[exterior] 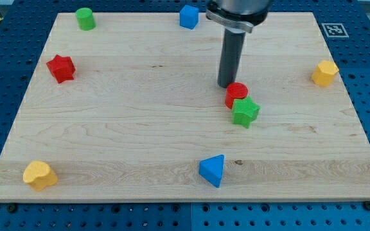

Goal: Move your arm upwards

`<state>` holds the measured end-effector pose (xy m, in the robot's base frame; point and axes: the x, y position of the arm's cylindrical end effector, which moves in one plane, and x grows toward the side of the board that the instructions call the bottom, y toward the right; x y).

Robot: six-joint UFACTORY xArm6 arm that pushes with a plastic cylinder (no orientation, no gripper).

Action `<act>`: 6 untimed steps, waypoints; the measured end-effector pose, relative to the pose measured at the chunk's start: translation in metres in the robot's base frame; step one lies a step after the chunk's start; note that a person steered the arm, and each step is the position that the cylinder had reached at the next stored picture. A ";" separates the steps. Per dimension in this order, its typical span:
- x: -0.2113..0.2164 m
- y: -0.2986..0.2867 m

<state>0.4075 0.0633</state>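
My tip [227,85] rests on the wooden board [140,128], right of the centre. It sits just above and left of a red cylinder [236,93], very close to it or touching it. A green star block [245,111] lies against the red cylinder's lower right side. The rod [232,58] rises from the tip toward the view's top.
A blue cube [189,17] and a green cylinder [85,18] lie near the top edge. A red star [61,68] is at the left, a yellow hexagon [324,73] at the right, a yellow heart [39,174] at the bottom left, a blue triangle [212,170] at the bottom centre.
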 end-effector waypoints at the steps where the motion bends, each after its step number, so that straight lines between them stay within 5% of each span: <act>1: -0.007 -0.024; 6: -0.060 -0.198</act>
